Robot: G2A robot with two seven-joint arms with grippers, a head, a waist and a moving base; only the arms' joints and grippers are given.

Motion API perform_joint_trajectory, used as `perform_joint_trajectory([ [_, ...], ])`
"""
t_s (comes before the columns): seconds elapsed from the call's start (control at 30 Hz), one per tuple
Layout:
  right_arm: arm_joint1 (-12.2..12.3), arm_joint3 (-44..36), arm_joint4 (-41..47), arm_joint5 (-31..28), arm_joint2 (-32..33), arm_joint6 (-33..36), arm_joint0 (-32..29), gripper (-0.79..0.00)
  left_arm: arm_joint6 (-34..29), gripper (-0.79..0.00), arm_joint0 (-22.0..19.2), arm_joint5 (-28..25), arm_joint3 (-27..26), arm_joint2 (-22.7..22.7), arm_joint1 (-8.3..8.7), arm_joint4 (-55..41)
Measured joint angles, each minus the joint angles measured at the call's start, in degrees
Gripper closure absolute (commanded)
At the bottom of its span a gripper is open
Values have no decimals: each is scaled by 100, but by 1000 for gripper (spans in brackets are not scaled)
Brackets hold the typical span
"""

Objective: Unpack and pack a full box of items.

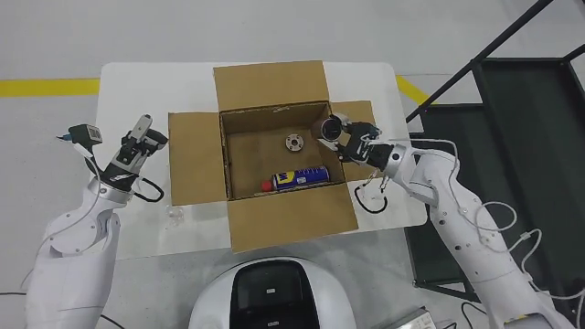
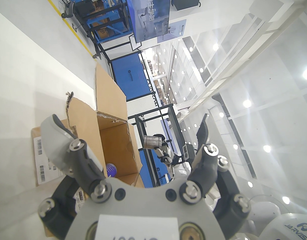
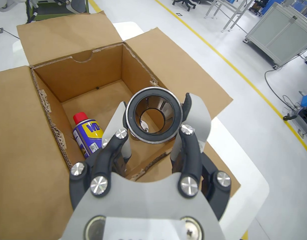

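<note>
The cardboard box (image 1: 270,84) stands open in the middle of the white surface (image 1: 155,87), all 4 flaps folded outward.

The right claw (image 1: 336,132) sits over the box's right wall, toward the far right corner. It is clenched on a metal sleeve (image 1: 326,128). In the right wrist view its 2 fingers (image 3: 118,118) press the sleeve (image 3: 153,118) from opposite sides. The sleeve's dark-rimmed open end faces the camera, and it is held up off the box floor. The left wrist view shows the same sleeve (image 2: 151,142) as a short steel cylinder in that far claw (image 2: 163,151), beyond the box's right wall.

2 things lie on the box floor. A blue and yellow spray can (image 1: 300,178) with a red cap rests on its side along the near wall, cap toward the box's left wall. In the right wrist view the can (image 3: 87,132) lies just beside the corrugated wall (image 3: 78,81). A small round metal part (image 1: 293,142) sits further in, near the middle of the floor, apart from the can.

The left claw (image 1: 151,131) hangs outside the box, just beyond the edge of its left flap. It is released, fingers spread wide with nothing between them (image 2: 127,126). The box's outer wall below that flap carries a white printed label (image 2: 43,156).
</note>
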Motion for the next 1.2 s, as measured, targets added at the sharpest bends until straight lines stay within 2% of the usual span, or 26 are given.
perform_joint_trajectory([
  [0.77,-11,-74,0,-16,-68,90,65,0,0,-785,0,0,0,0,0,0],
  [0.9,-92,129,117,-329,-509,530,640,0,0,-785,0,0,0,0,0,0],
  [1.0,-231,573,237,-586,-1103,823,1345,0,0,-785,0,0,0,0,0,0],
  [1.2,-653,1696,330,-931,-2498,1184,2679,0,0,-785,0,0,0,0,0,0],
])
